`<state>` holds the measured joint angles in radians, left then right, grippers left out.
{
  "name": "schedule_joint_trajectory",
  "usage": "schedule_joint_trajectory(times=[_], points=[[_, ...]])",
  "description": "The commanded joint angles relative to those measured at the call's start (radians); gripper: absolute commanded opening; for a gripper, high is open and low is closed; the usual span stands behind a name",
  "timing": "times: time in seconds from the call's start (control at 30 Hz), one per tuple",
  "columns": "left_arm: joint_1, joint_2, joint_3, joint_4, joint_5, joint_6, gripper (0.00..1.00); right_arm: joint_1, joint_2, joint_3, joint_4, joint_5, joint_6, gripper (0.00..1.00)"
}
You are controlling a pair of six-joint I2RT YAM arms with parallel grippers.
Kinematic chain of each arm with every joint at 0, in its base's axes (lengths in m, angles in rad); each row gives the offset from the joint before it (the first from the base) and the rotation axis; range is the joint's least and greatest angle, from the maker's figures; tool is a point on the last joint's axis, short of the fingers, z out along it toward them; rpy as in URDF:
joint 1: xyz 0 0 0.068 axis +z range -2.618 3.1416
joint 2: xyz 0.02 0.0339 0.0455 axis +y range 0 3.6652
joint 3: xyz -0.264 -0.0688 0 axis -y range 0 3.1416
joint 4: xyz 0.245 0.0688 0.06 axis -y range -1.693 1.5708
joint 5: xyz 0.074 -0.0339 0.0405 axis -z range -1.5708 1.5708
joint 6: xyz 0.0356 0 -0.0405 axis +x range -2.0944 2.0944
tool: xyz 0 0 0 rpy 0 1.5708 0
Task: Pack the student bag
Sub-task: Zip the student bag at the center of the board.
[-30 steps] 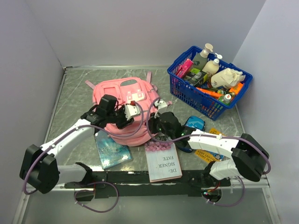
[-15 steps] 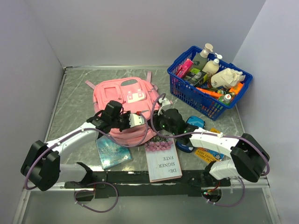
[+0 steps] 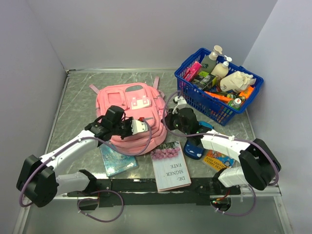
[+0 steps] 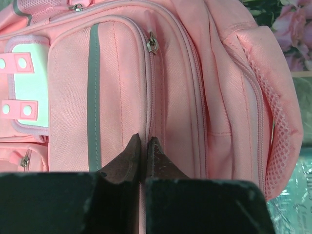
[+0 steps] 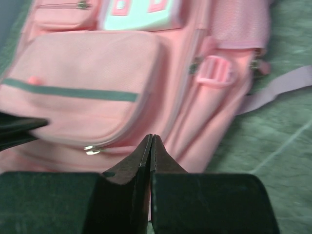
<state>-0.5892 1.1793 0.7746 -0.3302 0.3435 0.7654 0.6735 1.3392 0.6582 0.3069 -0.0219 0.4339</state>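
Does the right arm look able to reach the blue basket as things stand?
Probably yes: the basket stands close beyond its hand, which is shut, and nothing tall stands between them.

We found the overhead view bright and evenly lit from above, sharp throughout, with soft shadows under the arms [image 3: 73,146] and a dull sheen on the table [image 3: 73,97]. The left wrist view held the student bag [image 4: 122,87] crisp, its foreground dark. The right wrist view was blurred beyond the gripper fingers.
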Motion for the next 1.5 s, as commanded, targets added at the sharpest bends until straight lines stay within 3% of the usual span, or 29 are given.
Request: schedule_joint_trajectory(times=[0.0, 0.1, 0.27, 0.37, 0.4, 0.43, 0.5, 0.67, 0.8, 1.13, 1.23, 1.37, 1.47], points=[[-0.003, -0.064, 0.052, -0.082, 0.063, -0.008, 0.01, -0.029, 0.052, 0.049, 0.011, 0.076, -0.052, 0.0], [-0.001, -0.078, 0.058, -0.086, 0.069, -0.023, 0.01, -0.049, 0.078, 0.08, 0.003, 0.071, -0.06, 0.0], [-0.001, -0.09, 0.052, -0.075, 0.081, -0.031, 0.01, -0.043, 0.025, 0.029, 0.11, -0.125, -0.139, 0.01], [-0.003, -0.098, 0.054, -0.067, 0.091, -0.04, 0.01, -0.043, -0.002, -0.026, 0.221, -0.264, -0.202, 0.23], [-0.003, -0.101, 0.061, -0.064, 0.094, -0.044, 0.01, -0.043, 0.001, -0.035, 0.242, -0.303, -0.239, 0.36], [-0.001, -0.104, 0.068, -0.063, 0.097, -0.046, 0.01, -0.045, 0.005, -0.046, 0.288, -0.335, -0.26, 0.4], [-0.001, -0.107, 0.094, -0.059, 0.098, -0.058, 0.01, -0.045, 0.002, -0.066, 0.313, -0.401, -0.313, 0.47], [0.003, -0.124, 0.147, -0.095, 0.112, -0.063, 0.01, -0.049, -0.008, -0.043, 0.261, -0.483, -0.414, 0.5], [0.003, -0.15, 0.155, -0.136, 0.118, -0.043, 0.01, -0.052, -0.003, -0.022, 0.229, -0.613, -0.458, 0.5], [0.002, -0.199, 0.103, -0.099, 0.134, -0.037, 0.01, -0.042, 0.044, 0.006, 0.268, -0.682, -0.411, 0.45], [0.0, -0.199, 0.1, -0.093, 0.144, -0.041, 0.01, -0.032, 0.058, 0.015, 0.27, -0.694, -0.403, 0.39], [0.0, -0.198, 0.094, -0.095, 0.144, -0.038, 0.01, -0.025, 0.051, 0.015, 0.247, -0.693, -0.414, 0.13], [0.0, -0.205, 0.078, -0.093, 0.138, -0.031, 0.01, -0.025, 0.029, 0.008, 0.21, -0.673, -0.426, 0.01]])
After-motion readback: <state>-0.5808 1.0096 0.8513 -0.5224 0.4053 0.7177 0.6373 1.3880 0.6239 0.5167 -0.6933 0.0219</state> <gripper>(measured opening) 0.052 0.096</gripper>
